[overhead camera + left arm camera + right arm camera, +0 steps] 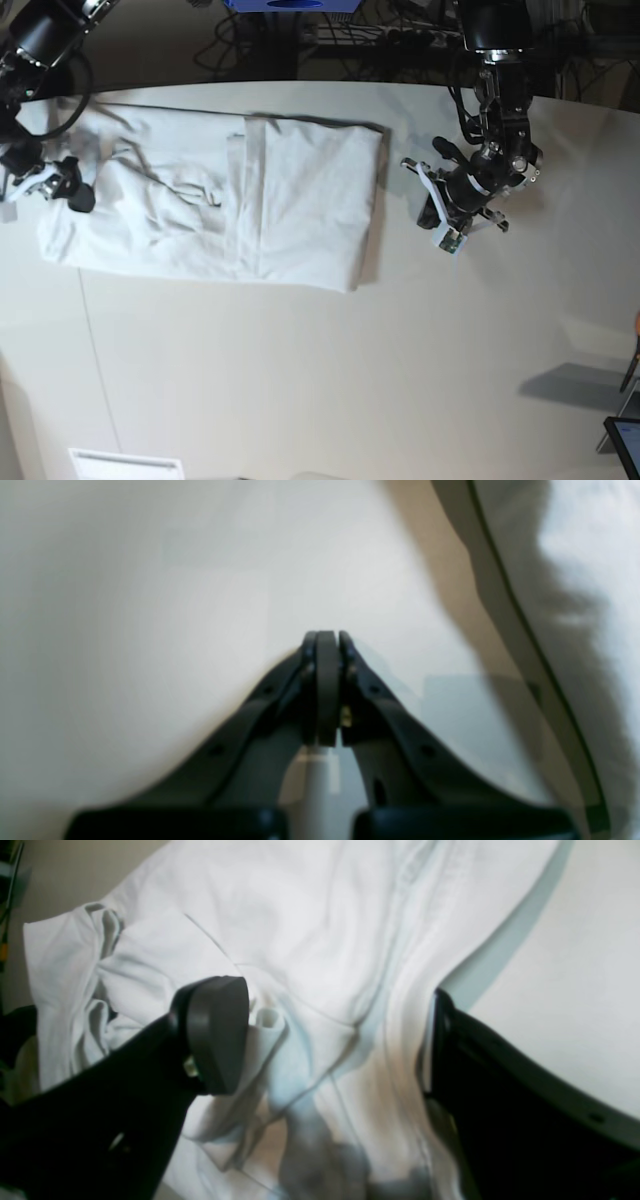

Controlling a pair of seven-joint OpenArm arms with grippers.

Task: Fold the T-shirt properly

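Observation:
The white T-shirt [250, 200] lies folded into a long band across the left half of the table, wrinkled at its left end. My right gripper [68, 190] hovers at that left end. In the right wrist view it [330, 1040] is open, its fingers [215, 1035] straddling bunched folds of the T-shirt [320, 940] with nothing gripped. My left gripper [432, 212] sits just off the shirt's right edge. In the left wrist view it [327, 640] is shut and empty over bare table, with the T-shirt [595, 550] at the far right.
A small white object [125, 464] lies near the table's front left edge. Cables and a blue object [290, 4] sit beyond the far edge. A dark device [625, 440] shows at the bottom right corner.

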